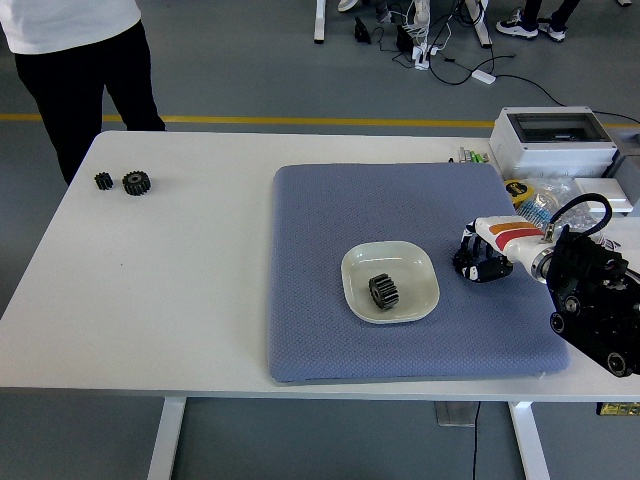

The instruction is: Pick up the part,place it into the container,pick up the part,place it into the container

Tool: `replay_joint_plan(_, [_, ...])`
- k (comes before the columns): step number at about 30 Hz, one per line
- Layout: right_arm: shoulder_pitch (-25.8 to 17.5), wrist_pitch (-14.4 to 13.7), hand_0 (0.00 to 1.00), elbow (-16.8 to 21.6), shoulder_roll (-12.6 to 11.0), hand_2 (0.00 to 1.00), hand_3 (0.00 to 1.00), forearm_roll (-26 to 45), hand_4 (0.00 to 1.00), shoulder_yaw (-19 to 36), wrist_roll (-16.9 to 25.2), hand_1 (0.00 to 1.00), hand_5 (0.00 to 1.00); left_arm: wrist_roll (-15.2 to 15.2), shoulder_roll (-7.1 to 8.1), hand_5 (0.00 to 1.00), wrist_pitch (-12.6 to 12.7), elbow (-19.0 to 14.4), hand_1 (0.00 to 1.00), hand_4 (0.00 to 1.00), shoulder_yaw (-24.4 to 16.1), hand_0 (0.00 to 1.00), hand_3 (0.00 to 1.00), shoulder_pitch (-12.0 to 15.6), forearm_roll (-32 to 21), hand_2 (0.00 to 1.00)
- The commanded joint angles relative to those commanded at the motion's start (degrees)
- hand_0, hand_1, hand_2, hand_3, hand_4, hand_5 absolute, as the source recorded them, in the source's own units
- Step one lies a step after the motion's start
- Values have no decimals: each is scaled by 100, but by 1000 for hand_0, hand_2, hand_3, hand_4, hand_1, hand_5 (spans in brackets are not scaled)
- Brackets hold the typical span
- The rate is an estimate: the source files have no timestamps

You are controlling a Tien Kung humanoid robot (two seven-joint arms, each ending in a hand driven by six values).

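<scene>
A white dish (417,298) sits on the blue mat (330,220) and holds one black gear (384,291). My right hand (477,261) hovers over the mat just right of the dish, its fingers curled and holding a small black gear at their tips. Two more black gears lie at the table's far left: a small one (103,181) and a larger one (136,182). My left arm is out of view.
A person in a white top and dark trousers (70,60) stands at the far left corner, hands out of view. A grey box (556,140) and small clutter (530,195) sit at the table's right back.
</scene>
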Motion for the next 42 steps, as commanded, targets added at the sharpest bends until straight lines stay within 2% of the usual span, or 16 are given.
replay_joint_plan(2, [3,-15,206,9,-19,433,473,3,732,15,8,363,340,-3,0,583,1,0,690,642,-5,710,555,1,3,664])
replay_joint_plan(3, [7,-24,167,18,-31,405,467,4,776,28,12,325,281,-4,0,583,2,0,689,642,-11,710,556,0,6,664])
replay_joint_plan(14, [3,-71,151,188,-154,395,464,-81,776,216,12,310,285,-5,0,582,-5,0,689,642,-19,710,555,8,23,664])
replay_joint_plan(21, [-84,-100,157,643,-338,394,469,-299,770,534,-51,308,264,-1,0,582,-12,0,689,641,-32,710,556,21,41,664])
replay_joint_plan(29, [-256,-151,165,1393,-551,396,470,-502,761,914,-161,309,258,5,0,583,-24,0,688,641,-41,709,556,61,70,664])
replay_joint_plan(35, [-501,-143,170,2242,-774,398,474,-599,758,1119,-270,311,259,8,0,584,-28,0,687,641,-55,710,556,92,98,664])
replay_joint_plan(42, [-622,-96,169,3337,-964,400,476,-660,755,986,-412,312,259,17,0,582,-41,0,687,640,-41,710,556,112,126,663])
